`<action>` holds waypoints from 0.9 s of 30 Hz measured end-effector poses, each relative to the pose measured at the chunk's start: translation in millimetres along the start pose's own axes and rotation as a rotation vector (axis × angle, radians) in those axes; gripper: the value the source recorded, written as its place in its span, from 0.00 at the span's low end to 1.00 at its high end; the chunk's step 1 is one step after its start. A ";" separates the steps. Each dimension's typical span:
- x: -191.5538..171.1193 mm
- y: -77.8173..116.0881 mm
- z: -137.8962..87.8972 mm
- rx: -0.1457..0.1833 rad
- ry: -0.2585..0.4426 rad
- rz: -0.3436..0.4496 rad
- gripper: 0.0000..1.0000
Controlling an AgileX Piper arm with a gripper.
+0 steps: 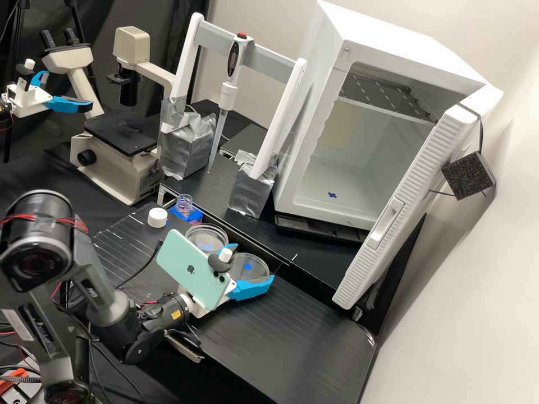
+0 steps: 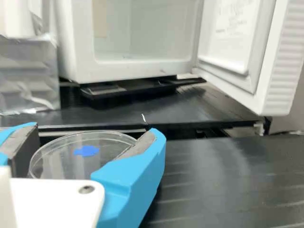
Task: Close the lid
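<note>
In the high view my gripper (image 1: pixel 254 262) is over the bench, partly hidden by a mint-green phone, with its blue fingers on either side of a clear round lid (image 1: pixel 254 271) bearing a blue mark. An uncovered-looking clear round dish (image 1: pixel 206 238) stands beside the lid, on its pipette-stand side, with blue showing through it. In the wrist view my gripper (image 2: pixel 95 134) is shut on the lid (image 2: pixel 71 158); both fingers meet its rim, and its blue mark faces up. Whether the lid's underside touches the bench, I cannot tell.
Near the dish are a small flask (image 1: pixel 184 205) in a blue holder and a loose white cap (image 1: pixel 158 217). A raised black platform (image 1: pixel 311 267) carries the open white incubator (image 1: pixel 328 210) and pipette stand (image 1: pixel 252 193). A microscope (image 1: pixel 115 151) stands farther off.
</note>
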 end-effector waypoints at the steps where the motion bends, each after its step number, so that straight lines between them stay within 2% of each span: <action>1: -2.4 2.1 -2.6 0.004 0.014 0.002 0.00; 3: -6.4 5.4 -7.5 0.009 0.038 0.009 0.00; 6: -10.3 7.0 -14.3 -0.002 0.073 0.005 0.00; 15: -14.8 7.3 -26.2 -0.017 0.133 -0.002 0.00; 19: -12.4 -3.6 -38.2 -0.014 0.215 -0.075 0.00; 23: -8.7 -18.2 -49.3 -0.049 0.300 -0.157 0.00; 27: -1.6 -30.5 -53.4 -0.065 0.325 -0.188 0.00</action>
